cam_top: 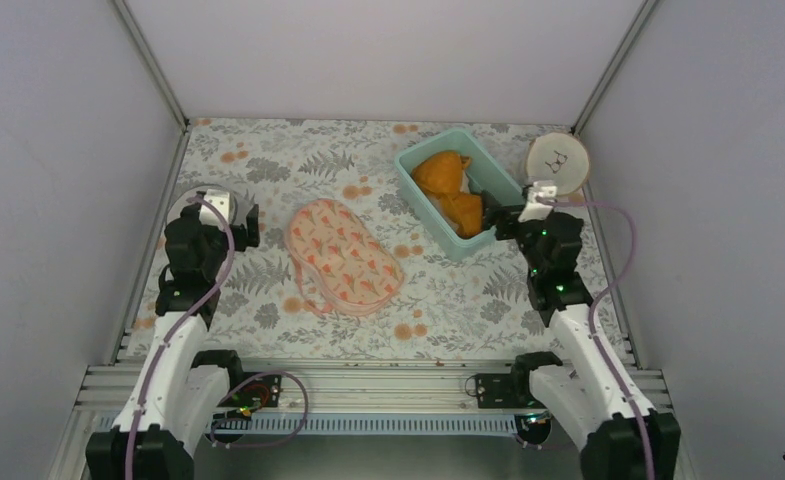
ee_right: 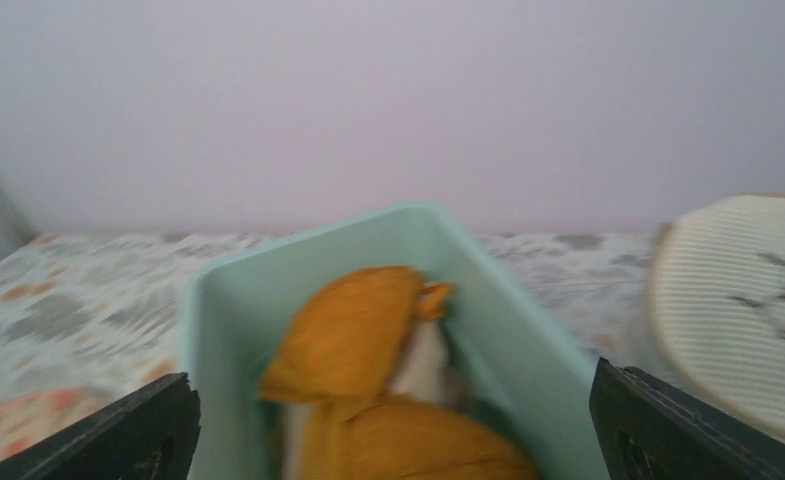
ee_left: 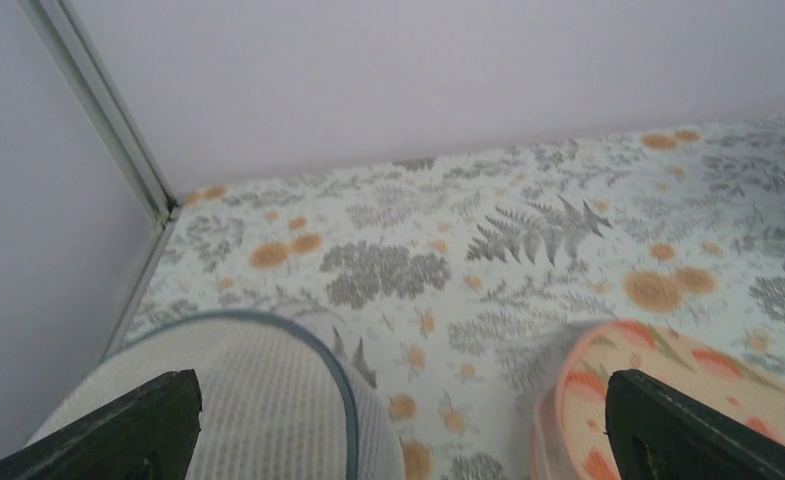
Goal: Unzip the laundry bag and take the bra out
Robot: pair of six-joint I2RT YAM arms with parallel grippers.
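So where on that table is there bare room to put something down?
The table's far left corner behind the pouch is bare, as is the near strip right of it. The far right is crowded: bin, disc, right gripper.

Bright, even, shadowless light; right wrist view blurred

No readable text, labels, brands or numbers on anything here.

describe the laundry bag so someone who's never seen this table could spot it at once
On the floral-print table, look near the middle, left of the teal bin. The laundry bag lies flat there: an oval peach-pink pouch with orange leaf print, unlike the round cream disc at far right.
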